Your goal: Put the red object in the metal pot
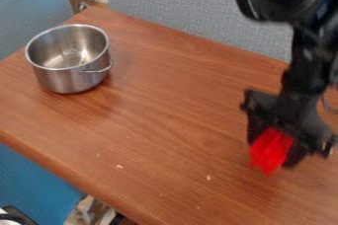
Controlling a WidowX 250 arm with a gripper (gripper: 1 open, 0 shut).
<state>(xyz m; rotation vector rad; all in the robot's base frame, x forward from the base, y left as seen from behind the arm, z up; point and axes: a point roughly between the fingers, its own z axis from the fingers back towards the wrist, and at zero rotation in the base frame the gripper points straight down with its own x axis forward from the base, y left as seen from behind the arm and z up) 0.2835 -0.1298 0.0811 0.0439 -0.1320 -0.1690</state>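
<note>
Camera view, the only one, is showing the gripper (283,142) standing low over the right end of the table (158,101), with the block (272,152) sitting between its two dark fingers. The jaws are looking clenched on the block's upper part, while the bright red lower end is poking out below them, close to the wood; whether it is touching the table I cannot tell, since the arm is blurring. The pot (69,58) is resting well apart, at the far left corner, upright and apparently holding nothing.

Judging by its look, the block is going to handle as a light, stiff plastic piece, hardly fragile, but smooth enough to slip if pinched only at a tip. Gripping across the narrow sides near the middle seems the safest hold. Being long, it may need tipping or lowering end-first to go inside the pot's rim.

The table is showing polished brown wood, flat and level, with a few pale specks near the front edge. Nothing is lying between block and pot, so the way across is looking open. Behind, a grey-blue wall is running along the back, something pale is standing past the far left corner, and blue floor is showing below the table's left edge.
</note>
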